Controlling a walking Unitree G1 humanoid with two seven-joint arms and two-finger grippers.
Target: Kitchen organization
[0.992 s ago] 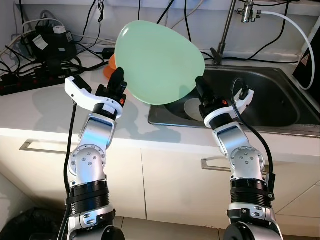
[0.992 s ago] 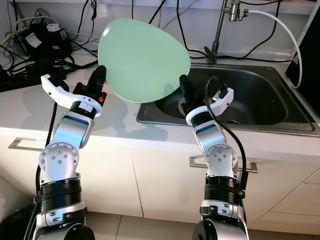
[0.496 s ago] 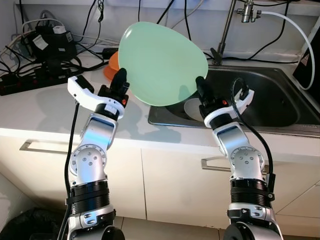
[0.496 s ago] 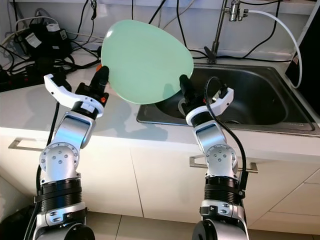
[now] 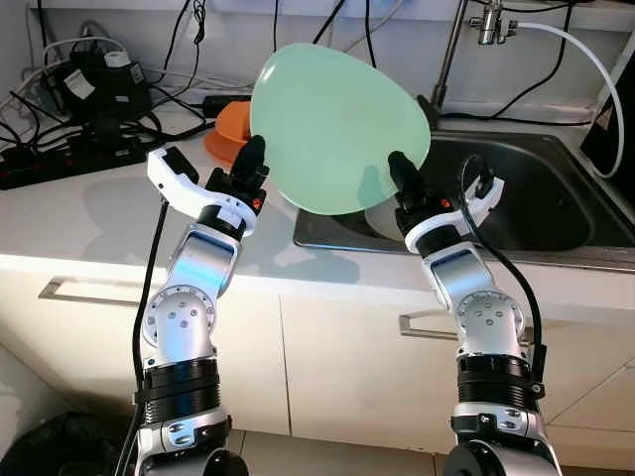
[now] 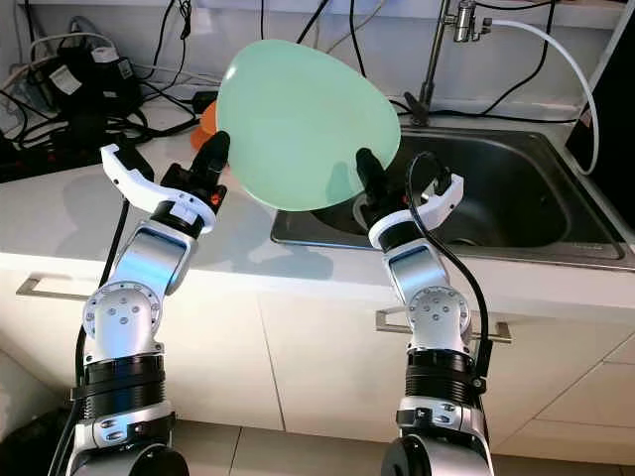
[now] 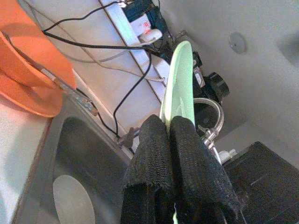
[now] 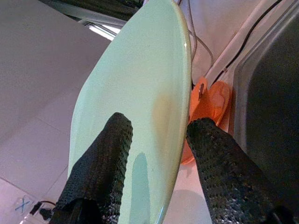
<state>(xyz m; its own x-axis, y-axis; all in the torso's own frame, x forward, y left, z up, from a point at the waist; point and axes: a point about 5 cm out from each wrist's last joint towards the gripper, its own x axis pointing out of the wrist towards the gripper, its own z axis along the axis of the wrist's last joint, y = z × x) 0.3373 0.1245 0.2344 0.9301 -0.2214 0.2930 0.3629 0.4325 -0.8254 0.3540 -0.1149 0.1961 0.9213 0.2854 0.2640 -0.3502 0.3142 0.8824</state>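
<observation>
A large pale green plate is held up on edge above the counter's end and the sink's left corner. My left gripper is shut on its left rim; in the left wrist view the two fingers pinch the thin green edge. At the plate's lower right rim, my right gripper is open. In the right wrist view one finger lies across the plate's face and the other stands behind the rim with a gap.
An orange bowl sits on the white counter behind the plate. The steel sink holds a white plate below the tap. Power strips and cables crowd the back left.
My left arm has carried the green plate to the right, so its rim now sits further between my right gripper's fingers. The right arm has stayed put.
</observation>
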